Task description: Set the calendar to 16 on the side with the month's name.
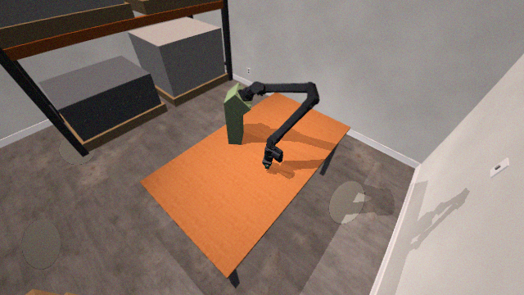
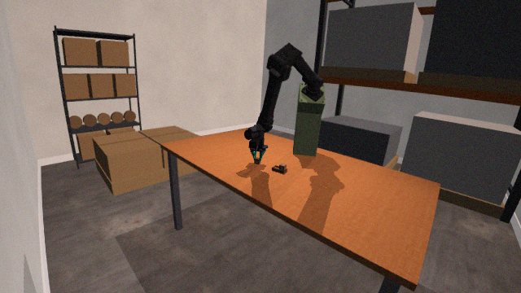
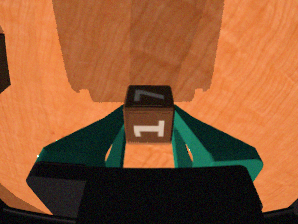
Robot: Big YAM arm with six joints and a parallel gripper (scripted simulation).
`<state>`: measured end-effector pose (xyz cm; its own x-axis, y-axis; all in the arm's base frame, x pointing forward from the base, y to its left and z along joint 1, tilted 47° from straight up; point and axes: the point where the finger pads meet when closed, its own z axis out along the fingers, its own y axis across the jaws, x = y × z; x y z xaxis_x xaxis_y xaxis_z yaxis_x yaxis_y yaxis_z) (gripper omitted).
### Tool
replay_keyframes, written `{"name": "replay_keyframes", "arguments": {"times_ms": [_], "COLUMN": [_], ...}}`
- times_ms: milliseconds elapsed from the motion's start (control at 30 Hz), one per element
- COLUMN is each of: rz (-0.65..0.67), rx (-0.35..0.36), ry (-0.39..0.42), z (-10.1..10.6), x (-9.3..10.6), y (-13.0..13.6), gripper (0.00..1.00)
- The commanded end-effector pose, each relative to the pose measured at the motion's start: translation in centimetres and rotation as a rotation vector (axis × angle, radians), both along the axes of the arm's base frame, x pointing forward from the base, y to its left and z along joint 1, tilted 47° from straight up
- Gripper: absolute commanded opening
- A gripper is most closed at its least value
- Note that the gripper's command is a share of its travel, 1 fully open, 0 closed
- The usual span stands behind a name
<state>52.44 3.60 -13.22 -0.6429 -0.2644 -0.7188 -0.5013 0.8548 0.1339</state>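
Calendar cube (image 2: 256,161) (image 3: 149,120) sits gripped between the hand's (image 1: 267,165) (image 2: 257,159) (image 3: 149,122) green fingers, its 1 and 7 lying sideways.

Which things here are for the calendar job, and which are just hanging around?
For the job:
- number cube in the gripper
- calendar tray
- orange table

Just around:
- cardboard boxes
- big grey boxes
- shelf rack
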Motion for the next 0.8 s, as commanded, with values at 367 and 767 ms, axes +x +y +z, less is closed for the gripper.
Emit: {"name": "replay_keyframes", "arguments": {"times_ms": [367, 767], "rz": [0.008, 0.008], "rx": [0.009, 0.009], "ry": [0.016, 0.017], "z": [-0.83, -0.85], "x": [-0.44, -0.47], "y": [1.13, 1.13], "gripper": [0.28, 0.28]}}
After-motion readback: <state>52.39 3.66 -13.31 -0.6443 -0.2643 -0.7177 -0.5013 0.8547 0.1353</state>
